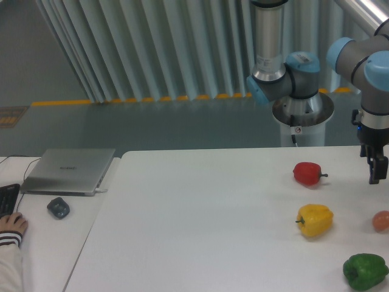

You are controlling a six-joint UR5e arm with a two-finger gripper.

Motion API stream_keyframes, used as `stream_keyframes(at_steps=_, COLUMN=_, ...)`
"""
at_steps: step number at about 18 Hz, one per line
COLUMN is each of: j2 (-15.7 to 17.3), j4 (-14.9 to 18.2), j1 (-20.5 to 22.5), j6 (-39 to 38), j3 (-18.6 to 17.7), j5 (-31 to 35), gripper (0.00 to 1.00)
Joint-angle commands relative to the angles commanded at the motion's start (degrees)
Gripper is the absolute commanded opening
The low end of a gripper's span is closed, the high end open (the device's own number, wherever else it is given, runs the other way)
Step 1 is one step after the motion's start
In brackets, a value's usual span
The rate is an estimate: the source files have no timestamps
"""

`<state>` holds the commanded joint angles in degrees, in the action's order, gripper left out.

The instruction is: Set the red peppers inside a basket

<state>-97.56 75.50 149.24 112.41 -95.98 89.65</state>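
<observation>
The red pepper [307, 173] lies on its side on the white table [200, 219], its dark stem pointing right. My gripper [375, 171] hangs at the frame's right edge, about a hundred pixels right of the pepper and roughly level with it, touching nothing. Most of it shows, and the gap between the fingers is in view. No basket is in view.
A yellow pepper [315, 220] sits in front of the red one, a green pepper [365, 271] at the front right, and a pale orange fruit [382, 221] at the right edge. A laptop [68, 171], a mouse [58, 208] and a person's hand [12, 225] are on the left.
</observation>
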Motion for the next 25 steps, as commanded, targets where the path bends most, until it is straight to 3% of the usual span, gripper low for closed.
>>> stream_keyframes(at_steps=7, j2=1.2, j4=0.6, j1=-5.6, j6=0.9, j3=-2.7, j5=5.9, gripper=1.00)
stream_keyframes(at_steps=12, j2=1.1, j4=0.5, j1=-5.9, j6=0.9, j3=-3.0, j5=6.6, gripper=1.00)
stream_keyframes(at_steps=18, j2=1.4, j4=0.6, j1=-8.5, j6=2.1, j3=-4.8, j5=13.3, gripper=1.00)
stream_keyframes(at_steps=25, j2=1.6, j4=0.7, j1=-17.8, j6=2.1, j3=-7.6, j5=18.5, gripper=1.00)
